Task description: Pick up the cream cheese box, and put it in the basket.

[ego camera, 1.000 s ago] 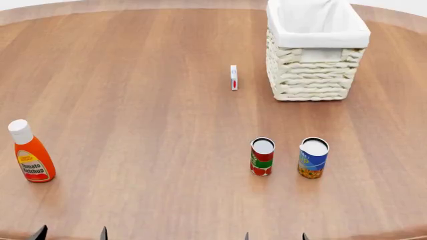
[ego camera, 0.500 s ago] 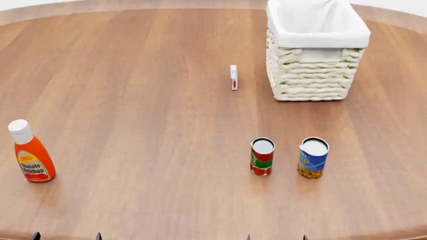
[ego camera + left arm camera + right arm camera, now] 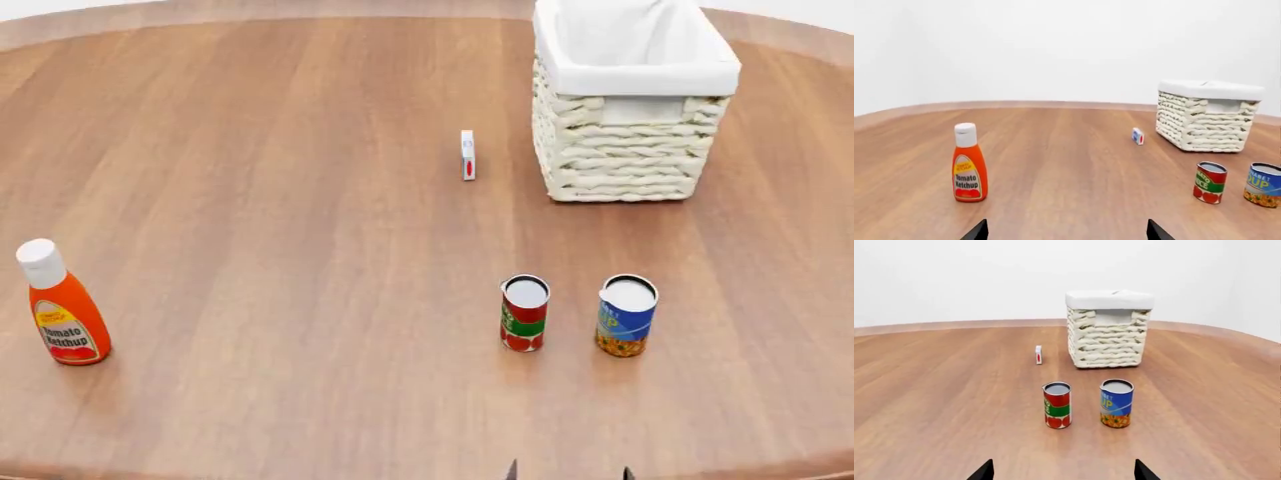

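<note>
Closest to the robot, both arms sit low at the near edge of the table point(image 3: 267, 200). The right end effector point(image 3: 1063, 471) has its fingers spread wide, nothing between them, and the left end effector point(image 3: 1066, 231) looks the same, though only the tips show in either wrist view. Next out are the ketchup bottle point(image 3: 59, 303) off to the left and, to the right, the red-green can point(image 3: 523, 313) just beside the blue can point(image 3: 626, 316), both upright and apart. Further back, the cream cheese box point(image 3: 467, 155) stands on its thin edge on the wood, near the left side of the basket point(image 3: 631, 140) but not touching it.
</note>
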Robot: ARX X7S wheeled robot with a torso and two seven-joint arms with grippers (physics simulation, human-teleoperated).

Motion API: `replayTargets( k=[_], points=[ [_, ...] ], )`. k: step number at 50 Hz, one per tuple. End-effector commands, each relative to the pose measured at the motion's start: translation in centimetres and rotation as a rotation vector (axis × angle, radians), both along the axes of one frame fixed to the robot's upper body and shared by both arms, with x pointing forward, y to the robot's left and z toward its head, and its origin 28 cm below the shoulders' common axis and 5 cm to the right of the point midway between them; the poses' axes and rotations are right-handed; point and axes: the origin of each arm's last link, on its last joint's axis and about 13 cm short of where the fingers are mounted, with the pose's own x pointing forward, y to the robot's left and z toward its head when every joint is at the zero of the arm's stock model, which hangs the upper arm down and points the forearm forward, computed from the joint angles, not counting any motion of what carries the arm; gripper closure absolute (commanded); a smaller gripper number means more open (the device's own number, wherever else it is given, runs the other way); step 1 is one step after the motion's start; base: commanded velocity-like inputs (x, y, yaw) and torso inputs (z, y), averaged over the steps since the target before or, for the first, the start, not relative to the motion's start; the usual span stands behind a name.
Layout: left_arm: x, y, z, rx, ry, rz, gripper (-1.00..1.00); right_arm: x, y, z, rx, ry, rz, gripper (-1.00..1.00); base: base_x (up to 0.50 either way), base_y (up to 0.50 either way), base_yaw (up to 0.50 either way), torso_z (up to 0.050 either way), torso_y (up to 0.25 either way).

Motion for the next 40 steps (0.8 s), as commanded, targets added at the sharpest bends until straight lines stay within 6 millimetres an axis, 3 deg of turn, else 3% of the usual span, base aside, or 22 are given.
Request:
replayTargets(
  k=[1, 14, 21, 26, 31, 40],
  points=[
    [-0.7, -0.1, 0.5, 0.018, -0.026, 0.005, -1.00, 0.0, -0.2, 0.5, 0.019, -0.006, -0.008, -1.00, 0.00, 0.00, 0.00, 0.000, 0.000],
    [-0.9, -0.2, 0.9, 0.016, -0.050, 0.002, -1.00, 0.4, -0.3, 1.1, 0.018, -0.031, -0.022, -1.00, 0.00, 0.00, 0.00, 0.000, 0.000],
    [-0.3, -1.1, 5.4, 0.050, -0.153, -0.001, -1.00, 1.9, -1.0, 7.1, 0.050, -0.189, -0.074, -1.00, 0.00, 0.00, 0.00, 0.000, 0.000],
    [0.8, -1.1, 7.5, 0.042, -0.184, -0.001, -1.00, 3.0, -1.2, 9.3, 0.078, -0.218, -0.088, -1.00, 0.00, 0.00, 0.00, 0.000, 0.000],
    [0.7, -1.5, 8.3, 0.028, -0.208, 0.006, -1.00, 2.4, -1.2, 10.1, 0.115, -0.232, -0.074, -1.00, 0.00, 0.00, 0.00, 0.000, 0.000],
    [0.1, -1.9, 8.4, 0.035, -0.223, -0.003, -1.00, 2.1, -1.0, 9.7, 0.089, -0.236, -0.054, -1.00, 0.00, 0.00, 0.00, 0.000, 0.000]
  ],
)
